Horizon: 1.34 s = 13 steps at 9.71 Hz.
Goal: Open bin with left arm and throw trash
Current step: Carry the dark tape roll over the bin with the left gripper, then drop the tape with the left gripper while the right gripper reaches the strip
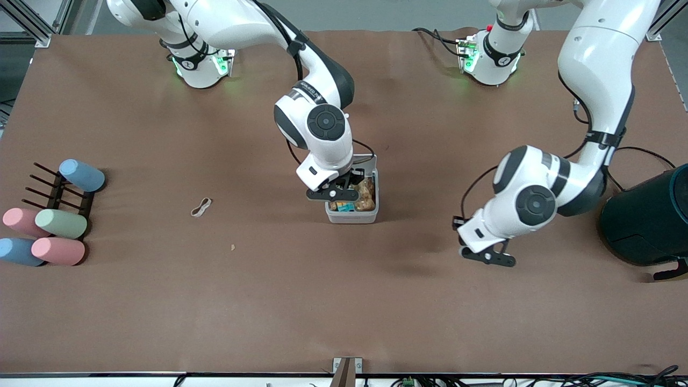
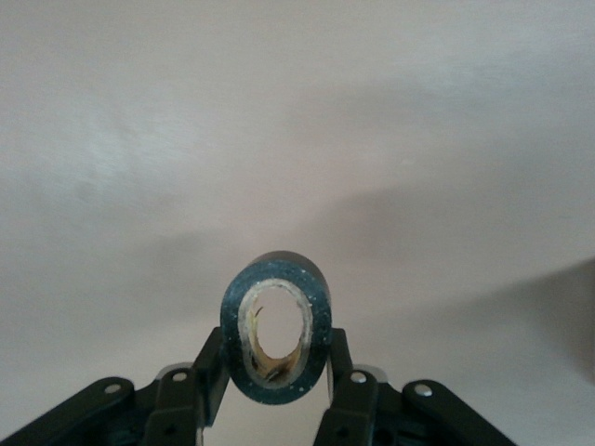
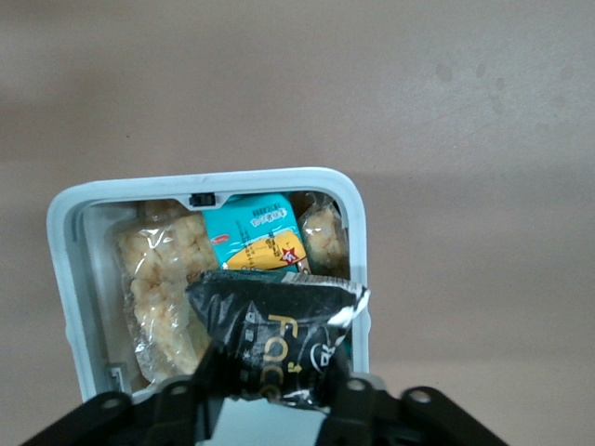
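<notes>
Right gripper: over the open mouth of the small white square plastic bin, black fingers pinched on a crumpled black wrapper with pale lettering.
Black wrapper: hangs above the bin's contents, one silvery torn corner reaching toward the bin's rim.
White bin: mid-table, lid swung up and open; rounded rim fully exposed in the right wrist view; inside, clear bags of pale puffed snacks and a teal-and-yellow packet, packed close to the walls.
Room around bin: bare brown table cover on every side, widest toward the front camera.
Left gripper: well above bare table toward the left arm's end, fingers clamped on a small black tape roll with a pale inner core.
Tape roll: squeezed to an oval between the two fingers, standing on edge, hole facing the wrist camera.
Room around left gripper: open brown surface beneath and ahead; large dark teal round container near, at the table's edge.
Beige rubber-band loop: flat on the table, well apart from the bin, toward the right arm's end.
Small tan scrap: nearer the front camera than the loop.
Pastel cylinders: blue, pink and green, lying by a dark pronged rack at the right arm's end, close to the table edge.
</notes>
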### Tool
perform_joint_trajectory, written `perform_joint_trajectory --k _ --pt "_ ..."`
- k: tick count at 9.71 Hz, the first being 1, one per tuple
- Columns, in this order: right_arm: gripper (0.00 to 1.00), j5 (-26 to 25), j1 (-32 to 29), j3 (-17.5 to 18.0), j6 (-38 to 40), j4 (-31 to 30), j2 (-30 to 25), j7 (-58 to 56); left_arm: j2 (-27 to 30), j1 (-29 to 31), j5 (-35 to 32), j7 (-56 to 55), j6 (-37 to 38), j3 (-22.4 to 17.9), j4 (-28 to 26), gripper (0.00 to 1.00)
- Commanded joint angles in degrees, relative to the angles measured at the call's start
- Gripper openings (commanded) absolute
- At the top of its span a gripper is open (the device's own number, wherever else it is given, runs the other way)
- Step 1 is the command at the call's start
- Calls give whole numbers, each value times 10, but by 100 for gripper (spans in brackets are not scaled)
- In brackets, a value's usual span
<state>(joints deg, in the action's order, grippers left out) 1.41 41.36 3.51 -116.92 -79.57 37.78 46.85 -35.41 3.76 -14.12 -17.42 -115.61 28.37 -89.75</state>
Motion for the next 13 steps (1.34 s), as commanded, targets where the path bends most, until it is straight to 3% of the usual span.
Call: perform_joint_trajectory --k 1,2,5,7,9,12,13 --pt "87 8 0 3 -1 -11 -9 -6 4 -31 2 -80 28 19 23 0" --pt "99 8 0 3 0 -10 -9 -3 4 -52 2 -118 27 19 25 0" --pt "99 29 -28 3 38 -9 -33 -6 4 -108 5 -221 27 20 41 0" --pt "95 57 -112 3 96 -12 -83 -23 3 -140 5 -269 27 21 44 0" --pt "95 60 -222 1 145 -29 -110 -123 -4 -169 6 -309 23 21 51 0" --pt "98 53 -389 -1 118 -127 -146 -342 -25 -212 -3 -345 -2 17 60 0" --pt "99 52 -406 -2 93 -157 -145 -347 -33 -215 -4 -352 -14 16 60 0"
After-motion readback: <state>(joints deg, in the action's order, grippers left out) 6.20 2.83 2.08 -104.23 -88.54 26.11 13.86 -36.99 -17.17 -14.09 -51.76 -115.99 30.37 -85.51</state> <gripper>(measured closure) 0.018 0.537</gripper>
